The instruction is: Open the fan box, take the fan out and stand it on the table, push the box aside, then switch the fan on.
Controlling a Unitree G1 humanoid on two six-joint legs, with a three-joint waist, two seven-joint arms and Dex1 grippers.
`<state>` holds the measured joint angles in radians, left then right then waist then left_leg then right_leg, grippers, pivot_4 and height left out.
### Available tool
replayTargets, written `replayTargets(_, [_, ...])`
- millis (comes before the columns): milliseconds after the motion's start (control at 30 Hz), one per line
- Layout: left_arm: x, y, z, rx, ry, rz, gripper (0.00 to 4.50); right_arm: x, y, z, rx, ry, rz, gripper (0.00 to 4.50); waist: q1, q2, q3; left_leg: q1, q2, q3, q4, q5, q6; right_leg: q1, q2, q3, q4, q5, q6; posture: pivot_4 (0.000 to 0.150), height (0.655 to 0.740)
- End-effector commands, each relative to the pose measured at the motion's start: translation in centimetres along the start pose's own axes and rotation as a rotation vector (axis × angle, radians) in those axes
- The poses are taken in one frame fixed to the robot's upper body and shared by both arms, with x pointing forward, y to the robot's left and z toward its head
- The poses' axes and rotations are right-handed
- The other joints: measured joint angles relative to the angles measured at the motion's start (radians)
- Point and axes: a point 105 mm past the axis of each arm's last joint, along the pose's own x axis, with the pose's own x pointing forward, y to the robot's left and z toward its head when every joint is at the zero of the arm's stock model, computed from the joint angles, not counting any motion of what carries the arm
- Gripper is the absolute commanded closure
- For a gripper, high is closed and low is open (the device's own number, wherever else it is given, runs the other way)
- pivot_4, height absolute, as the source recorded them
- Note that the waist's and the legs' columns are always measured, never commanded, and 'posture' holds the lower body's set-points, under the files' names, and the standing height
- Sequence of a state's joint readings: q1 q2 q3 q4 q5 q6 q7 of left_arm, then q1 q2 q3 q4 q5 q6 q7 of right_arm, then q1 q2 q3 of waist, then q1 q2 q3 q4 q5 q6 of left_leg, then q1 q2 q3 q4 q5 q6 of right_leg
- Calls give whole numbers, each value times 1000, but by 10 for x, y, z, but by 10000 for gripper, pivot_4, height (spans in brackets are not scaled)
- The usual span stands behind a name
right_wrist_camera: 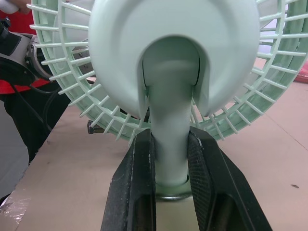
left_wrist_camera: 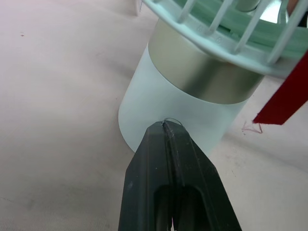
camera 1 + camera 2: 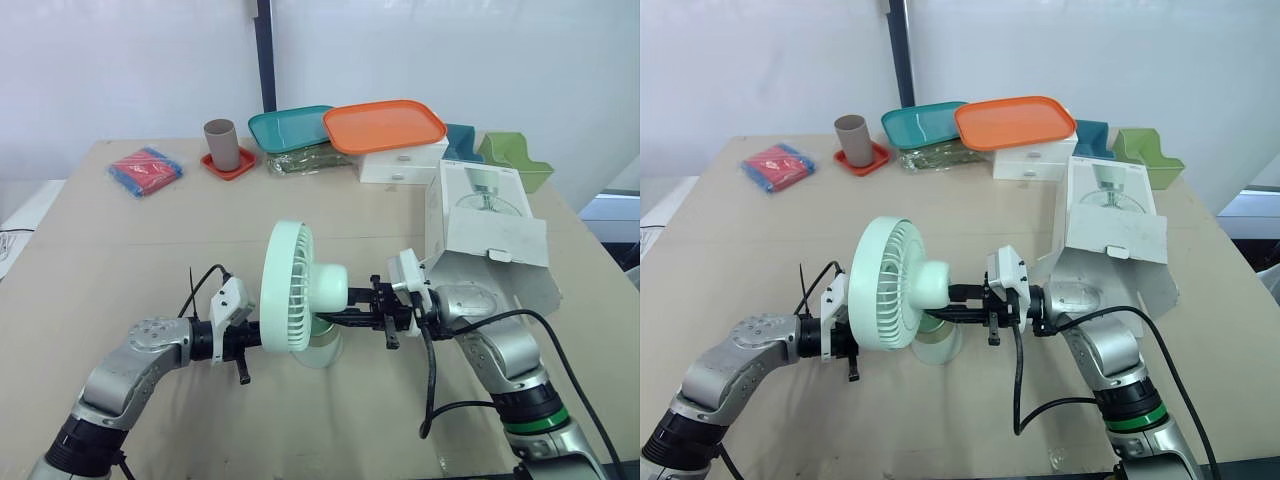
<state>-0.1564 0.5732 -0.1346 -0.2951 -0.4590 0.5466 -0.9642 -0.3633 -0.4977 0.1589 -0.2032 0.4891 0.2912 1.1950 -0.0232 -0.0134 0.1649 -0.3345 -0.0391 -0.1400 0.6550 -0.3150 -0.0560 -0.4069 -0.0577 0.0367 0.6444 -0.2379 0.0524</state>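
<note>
Well clear of table [image 3: 120, 250] edges, right gripper [image 1: 171, 140] clamps fan [image 3: 290, 285]; left gripper [image 2: 166, 127] pinched closed

You have the pale green plastic desk fan [image 3: 300, 290] standing upright on the table [image 3: 120, 250], centre front, its round grille facing left. The white cardboard fan box [image 3: 480, 190] sits near its right, open, flap [image 3: 497, 240] hanging forward.
</note>
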Motion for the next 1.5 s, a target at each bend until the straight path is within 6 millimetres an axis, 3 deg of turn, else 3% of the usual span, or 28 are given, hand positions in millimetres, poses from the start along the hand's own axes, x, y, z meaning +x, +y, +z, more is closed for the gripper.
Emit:
replayTargets(33, [8, -15, 13, 43, -38, -74, 44280, 3, 5, -3, 10, 19, 20, 41460, 0, 0, 0, 0, 0, 0, 0, 0, 0, 0, 0, 0, 0, 0, 0, 1500, 7400])
replayTargets(467, [-1, -14, 13, 46, -35, -50, 44280, 2, 5, -3, 12, 22, 19, 41460, 0, 0, 0, 0, 0, 0, 0, 0, 0, 0, 0, 0, 0, 0, 0, 1500, 7400])
replayTargets(700, [-40, -6, 15, 81, -7, 15, 44280, -1, -1, -1, 5, 21, 6, 41460, -4, 0, 0, 0, 1, 1, 0, 0, 0, -1, 1, 0, 0, 0, 0, 1500, 7400])
replayTargets(933, [-58, -4, 7, 109, 34, 46, 44280, -3, -8, 13, -37, 9, 7, 41460, -2, 0, 0, 0, 1, 2, 0, 0, 0, -1, 0, 0, 0, 0, 0, 1500, 7400])
replayTargets(1233, [-67, -2, -5, 114, 29, 95, 44280, 5, -34, 46, -125, -16, 29, 41460, -4, 1, 1, -1, 2, 2, 0, 0, 0, -3, 1, 0, 0, 0, -1, 1500, 7400])
replayTargets(1500, [-64, 2, -2, 181, -5, 130, 44280, 14, -69, 45, -121, -30, 34, 41460, -3, 1, 1, -1, 2, 3, -1, 0, 0, -3, 0, 0, 0, 1, -2, 1500, 7400])
